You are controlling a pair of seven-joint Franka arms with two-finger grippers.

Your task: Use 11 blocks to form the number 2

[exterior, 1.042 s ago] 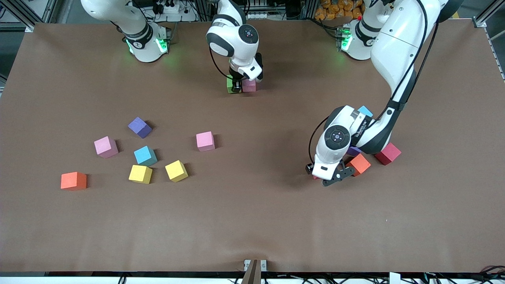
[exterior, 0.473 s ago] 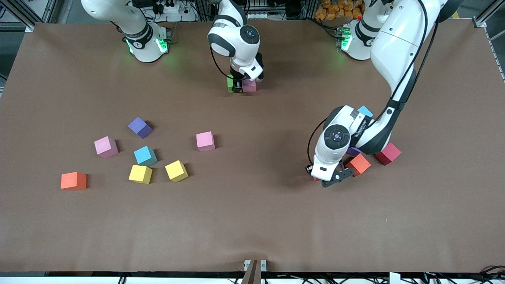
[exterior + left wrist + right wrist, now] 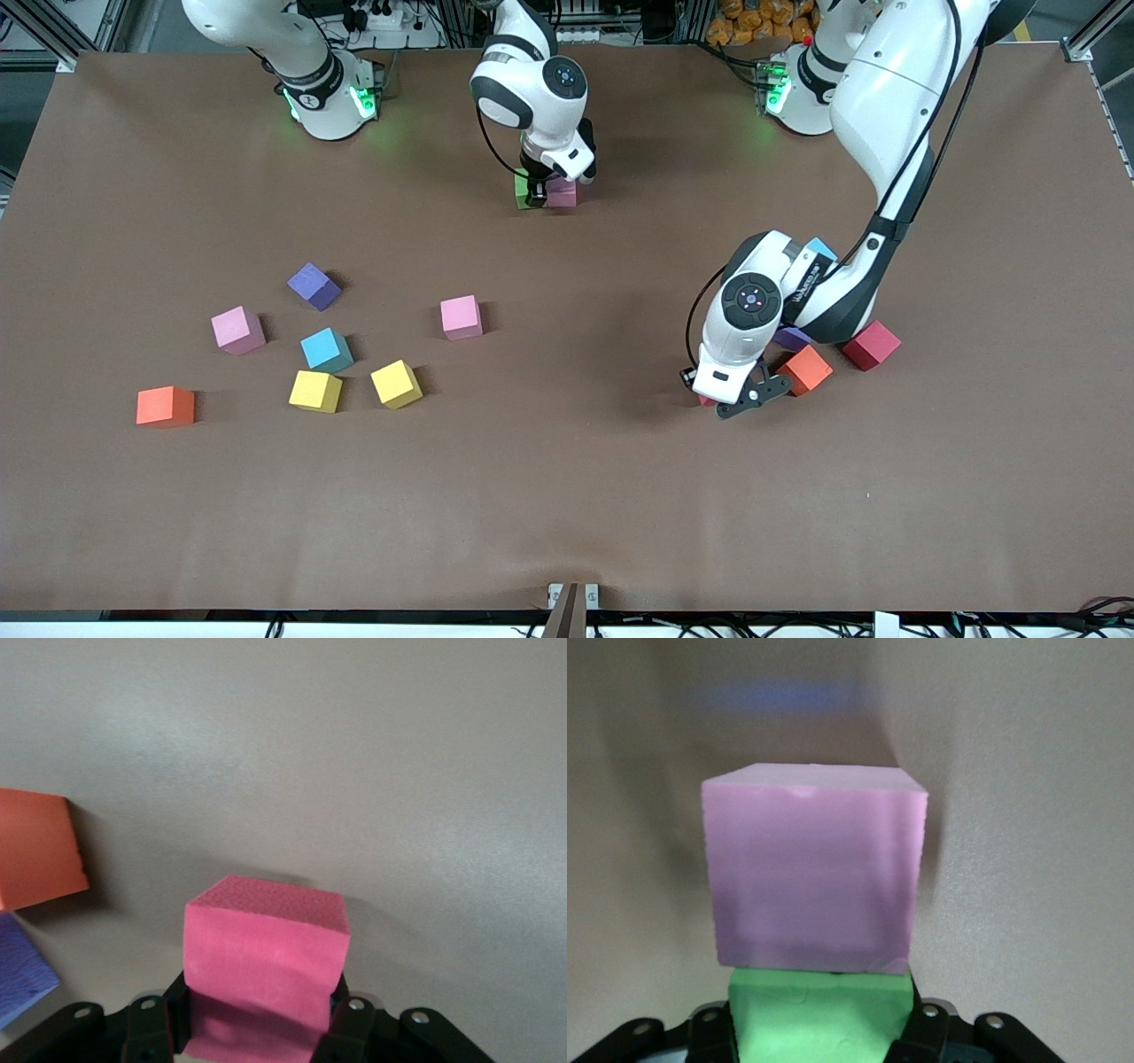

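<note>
My right gripper [image 3: 532, 193] is down at the table near the robots' bases, shut on a green block [image 3: 819, 1014] that touches a pale pink block [image 3: 815, 868]. From the front, the green block [image 3: 521, 190] and pink block [image 3: 561, 193] sit side by side. My left gripper [image 3: 713, 397] is low at the table toward the left arm's end, shut on a bright pink block [image 3: 266, 948]. Only a sliver of that bright pink block [image 3: 706, 400] shows under the hand. An orange block [image 3: 806, 369] and a purple block [image 3: 791, 338] lie close beside it.
A crimson block [image 3: 871, 345] and a cyan block [image 3: 819, 249] lie by the left arm. Toward the right arm's end lie several loose blocks: purple [image 3: 313, 285], pink [image 3: 237, 330], cyan [image 3: 326, 349], yellow [image 3: 314, 391], yellow [image 3: 396, 384], orange [image 3: 165, 406], pink [image 3: 461, 316].
The left gripper has shut on the bright pink block and its hand has shifted slightly toward the bases. The right gripper has stayed on the green block beside the pink one.
</note>
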